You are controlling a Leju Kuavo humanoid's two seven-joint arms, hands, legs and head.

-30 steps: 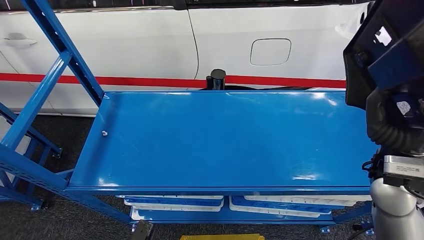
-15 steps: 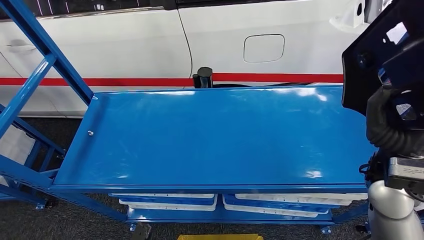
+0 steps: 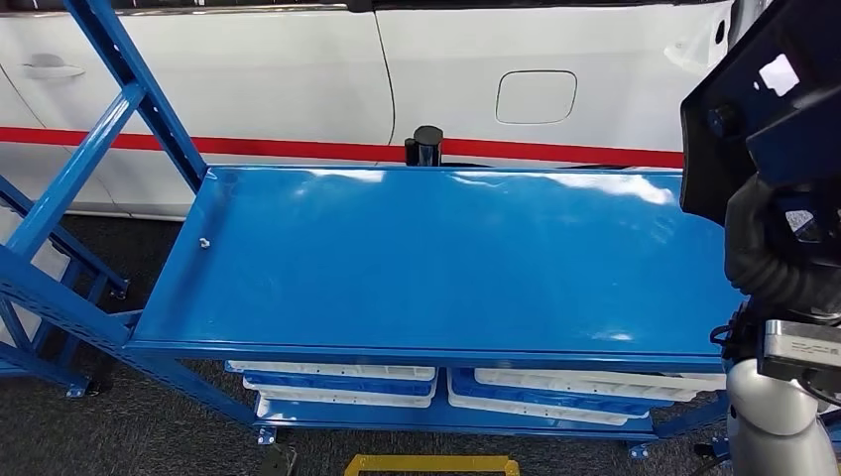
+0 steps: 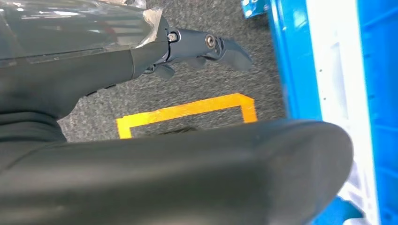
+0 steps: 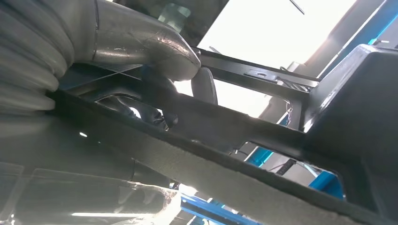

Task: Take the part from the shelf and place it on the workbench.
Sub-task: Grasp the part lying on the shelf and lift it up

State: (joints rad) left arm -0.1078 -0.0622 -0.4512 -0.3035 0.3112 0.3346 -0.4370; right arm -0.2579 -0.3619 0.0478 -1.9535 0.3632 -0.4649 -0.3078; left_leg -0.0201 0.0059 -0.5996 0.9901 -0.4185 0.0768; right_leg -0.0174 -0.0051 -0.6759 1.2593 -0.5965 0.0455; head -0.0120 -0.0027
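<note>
right hand (image 5: 155, 61): nearest you, its thumb and dark fingers are clamped around the edge of the part (image 3: 769, 99), a large black panel held high at the right.
left hand (image 4: 206, 44): hangs low over the grey floor (image 4: 197, 89), fingers curled in, holding nothing.
floor mark: a yellow tape square (image 4: 187, 111) lies just before the bench.
workbench (image 3: 446, 268): blue top, broad and bare but for a small white bit (image 3: 204, 242) near its left edge.
next move: you should lower the panel flat over the middle, keeping its edge off the blue shelf frame (image 3: 109, 129).
beyond: a white car (image 3: 298, 69).
</note>
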